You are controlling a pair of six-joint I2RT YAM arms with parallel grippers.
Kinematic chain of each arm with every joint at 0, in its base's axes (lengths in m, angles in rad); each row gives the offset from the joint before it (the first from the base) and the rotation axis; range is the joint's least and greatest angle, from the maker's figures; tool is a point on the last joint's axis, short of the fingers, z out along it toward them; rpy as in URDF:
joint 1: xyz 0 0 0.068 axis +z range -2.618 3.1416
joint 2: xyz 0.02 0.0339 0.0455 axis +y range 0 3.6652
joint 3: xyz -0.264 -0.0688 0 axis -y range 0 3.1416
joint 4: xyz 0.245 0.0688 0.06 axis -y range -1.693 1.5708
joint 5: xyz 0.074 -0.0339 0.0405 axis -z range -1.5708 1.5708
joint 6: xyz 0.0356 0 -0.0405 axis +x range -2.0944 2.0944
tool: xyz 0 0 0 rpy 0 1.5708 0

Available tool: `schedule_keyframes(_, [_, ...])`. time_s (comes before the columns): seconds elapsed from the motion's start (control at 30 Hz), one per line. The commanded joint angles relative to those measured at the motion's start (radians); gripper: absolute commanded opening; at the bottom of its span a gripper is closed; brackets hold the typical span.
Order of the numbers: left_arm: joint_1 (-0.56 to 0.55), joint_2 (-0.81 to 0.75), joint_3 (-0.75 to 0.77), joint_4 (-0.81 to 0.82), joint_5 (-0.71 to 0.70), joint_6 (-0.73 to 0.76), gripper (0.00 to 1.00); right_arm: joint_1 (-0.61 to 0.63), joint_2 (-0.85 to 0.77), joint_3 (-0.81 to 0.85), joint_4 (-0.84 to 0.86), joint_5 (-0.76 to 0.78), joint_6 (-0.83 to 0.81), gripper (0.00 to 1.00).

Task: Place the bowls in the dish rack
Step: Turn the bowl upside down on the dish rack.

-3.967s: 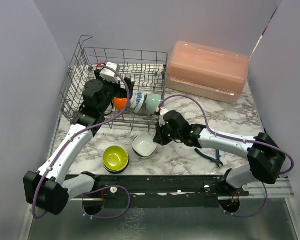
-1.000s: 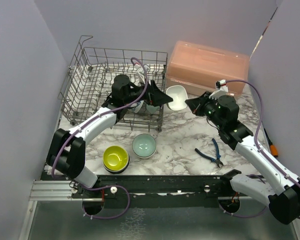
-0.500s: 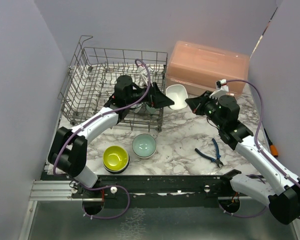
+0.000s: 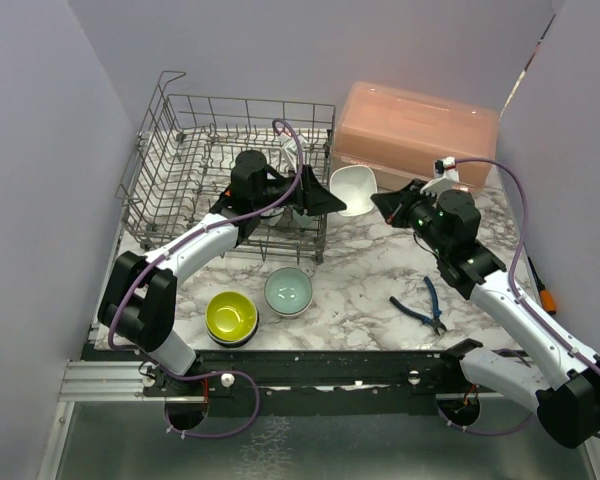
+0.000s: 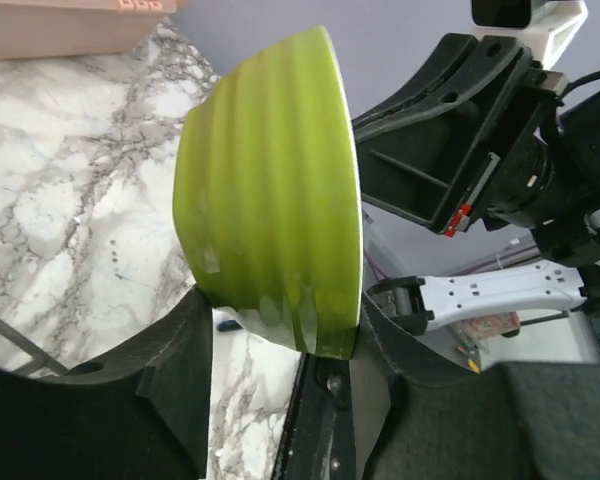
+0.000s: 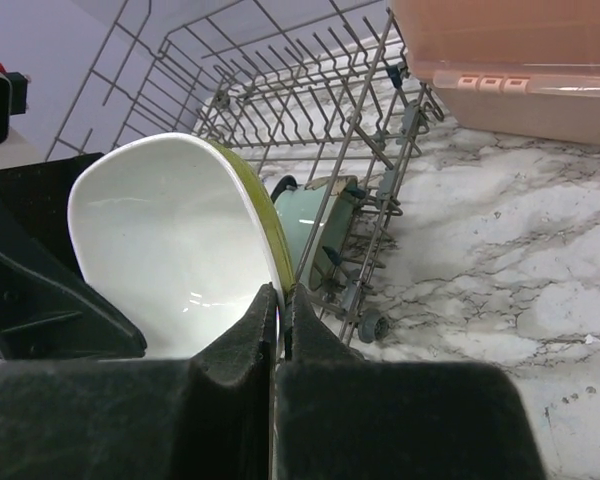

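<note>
Since four seconds back the right gripper (image 4: 377,205) has lifted the green bowl (image 4: 352,190), white inside, off the teal bowl (image 4: 288,292), and the left gripper (image 4: 334,201) has swung over to meet it. Nearest the arms, a yellow bowl (image 4: 230,316) and the teal bowl sit just beside each other on the marble table (image 4: 360,265), pliers (image 4: 420,308) to their right. Further in, the green bowl hangs on edge just past the dish rack (image 4: 170,170) — the right gripper pinches its rim tight, while the left gripper's fingers (image 5: 180,370) straddle it; whether they press yet I cannot tell. A second teal bowl (image 6: 310,228) stands in the dish rack's near right corner. Beyond lies a pink box (image 4: 415,140).
</note>
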Motion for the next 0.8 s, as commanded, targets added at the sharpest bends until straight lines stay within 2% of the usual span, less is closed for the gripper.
schedule_keyframes(0.0, [0.002, 0.002, 0.027, 0.014, 0.030, 0.015, 0.29, 0.005, 0.006, 0.009, 0.057, -0.037, 0.007, 0.01])
schedule_keyframes(0.1, [0.011, 0.000, 0.025, 0.013, 0.024, 0.019, 0.11, 0.005, 0.005, 0.005, 0.061, -0.042, 0.006, 0.11])
schedule_keyframes(0.2, [0.027, -0.007, 0.020, 0.013, 0.012, 0.023, 0.00, 0.005, 0.006, 0.006, 0.062, -0.062, -0.001, 0.30])
schedule_keyframes(0.3, [0.040, -0.010, 0.018, 0.015, 0.010, 0.025, 0.00, 0.005, 0.015, 0.005, 0.064, -0.072, -0.003, 0.36])
schedule_keyframes(0.47, [0.040, -0.015, 0.012, 0.015, 0.002, 0.036, 0.00, 0.005, 0.044, 0.015, 0.082, -0.135, -0.018, 0.64])
schedule_keyframes(0.57, [0.040, -0.015, 0.012, 0.016, 0.004, 0.038, 0.00, 0.005, 0.080, 0.036, 0.075, -0.168, -0.028, 0.68])
schedule_keyframes(0.77, [0.039, -0.002, 0.016, 0.015, 0.019, 0.033, 0.00, 0.005, 0.141, 0.090, 0.031, -0.165, -0.072, 0.69])
